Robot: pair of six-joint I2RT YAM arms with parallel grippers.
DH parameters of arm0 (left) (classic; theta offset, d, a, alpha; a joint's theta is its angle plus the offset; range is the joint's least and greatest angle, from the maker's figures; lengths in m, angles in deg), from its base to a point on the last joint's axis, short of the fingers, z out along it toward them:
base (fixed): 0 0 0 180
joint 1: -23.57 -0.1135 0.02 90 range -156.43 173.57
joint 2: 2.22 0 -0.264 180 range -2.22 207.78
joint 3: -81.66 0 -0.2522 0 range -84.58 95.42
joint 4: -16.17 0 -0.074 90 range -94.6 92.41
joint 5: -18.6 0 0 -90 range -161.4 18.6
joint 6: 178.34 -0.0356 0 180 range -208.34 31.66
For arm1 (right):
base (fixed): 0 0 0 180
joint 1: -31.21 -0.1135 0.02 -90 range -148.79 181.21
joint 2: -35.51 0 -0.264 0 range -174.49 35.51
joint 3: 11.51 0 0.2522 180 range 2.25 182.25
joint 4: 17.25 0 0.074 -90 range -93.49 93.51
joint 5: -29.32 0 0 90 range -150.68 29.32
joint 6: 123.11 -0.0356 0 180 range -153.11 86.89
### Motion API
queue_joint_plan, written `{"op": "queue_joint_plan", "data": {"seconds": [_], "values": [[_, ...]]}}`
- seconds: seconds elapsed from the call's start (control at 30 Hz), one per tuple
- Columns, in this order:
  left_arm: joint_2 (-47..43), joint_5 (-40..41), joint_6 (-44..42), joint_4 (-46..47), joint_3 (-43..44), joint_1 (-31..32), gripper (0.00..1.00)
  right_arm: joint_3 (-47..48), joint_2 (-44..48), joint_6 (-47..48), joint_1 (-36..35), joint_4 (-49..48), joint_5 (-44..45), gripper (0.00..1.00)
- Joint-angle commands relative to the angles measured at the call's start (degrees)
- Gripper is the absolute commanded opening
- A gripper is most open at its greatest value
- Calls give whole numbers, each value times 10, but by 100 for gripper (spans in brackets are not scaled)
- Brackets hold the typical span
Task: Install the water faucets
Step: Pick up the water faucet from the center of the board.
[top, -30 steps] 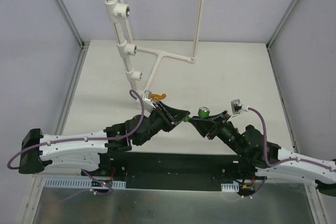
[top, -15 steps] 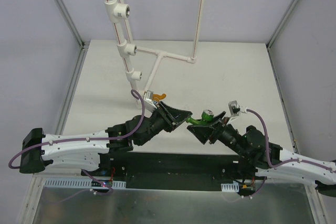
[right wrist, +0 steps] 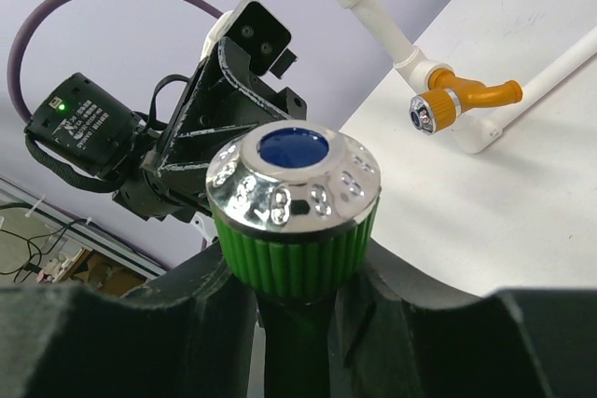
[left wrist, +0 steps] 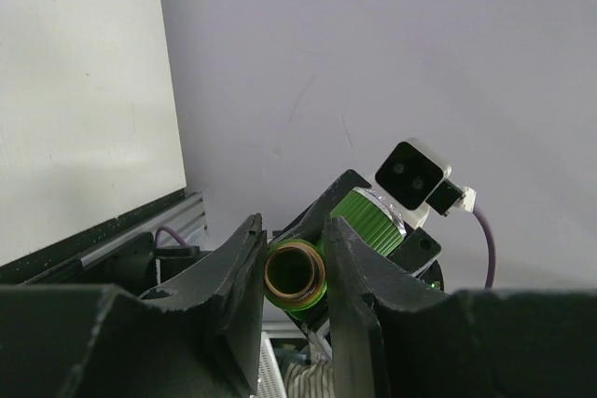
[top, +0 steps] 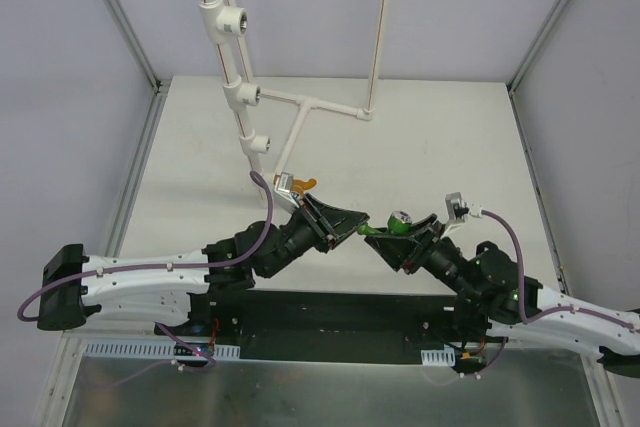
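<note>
Regrasp: green faucet point(right wrist: 294, 230) is up off the table; left gripper point(left wrist: 295, 272) and right gripper point(right wrist: 297, 319) both pinch it; we judge handover underway.

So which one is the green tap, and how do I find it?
Look at the near middle of the white table. There the left gripper and right gripper pinch the green tap between them. It is green and held up off the table; the orange tap sits on the white pipes.
</note>
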Motion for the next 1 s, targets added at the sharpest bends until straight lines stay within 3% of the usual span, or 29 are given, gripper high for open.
{"op": "queue_joint_plan", "data": {"seconds": [0.0,0.23,0.63,0.73,0.87,0.97], "values": [[3,-13,-8,83,-20,0,0,-1,6,0,-1,-57,16,39],[7,-7,-8,116,-30,-1,0,-5,-3,-3,-1,-80,7,51],[-7,8,-20,134,-45,-6,0,-2,-5,-16,-1,-68,-8,53],[-15,12,-23,131,-47,-6,0,-3,2,-17,-1,-65,-3,45],[-23,18,-23,136,-53,-6,0,-8,10,-21,-1,-65,10,20],[-26,22,-23,137,-54,-5,0,-9,10,-26,-2,-68,21,8]]}}
